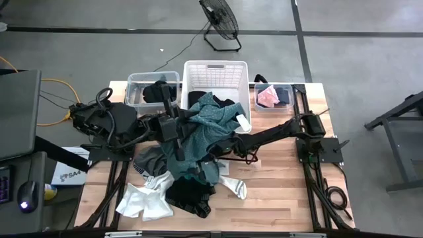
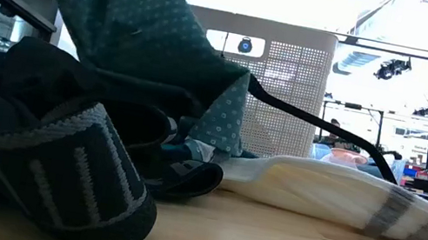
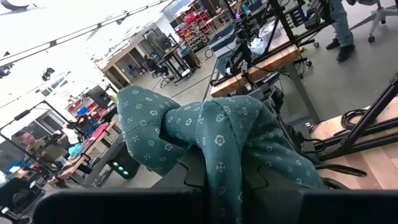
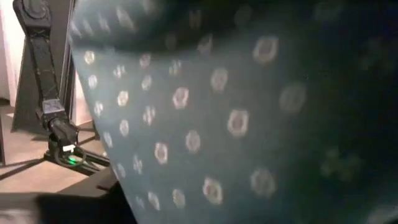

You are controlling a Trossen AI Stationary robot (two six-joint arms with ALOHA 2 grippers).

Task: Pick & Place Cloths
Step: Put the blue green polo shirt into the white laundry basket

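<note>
A large teal-green cloth with a small white pattern hangs over the middle of the table. Its far part is held up in the air before the white basket's near rim, and its lower part reaches the pile below. My left gripper is at its left side, shut on it. My right arm reaches in from the right, and its gripper end is hidden under the cloth. White, black and grey cloths and a white sock lie on the near table. My left gripper is shut on a bunched fold of the teal-green cloth, which rises between the fingers in several layers. It comes level from the table's left. The cloth is lifted there and drapes down both sides, with its lower end on the pile.
The white basket stands at the far middle. A clear bin with black cloths is to its left, and a clear bin with a pink cloth to its right. A thin black wire hanger lies by the right arm. Bare wood shows at the near right.
</note>
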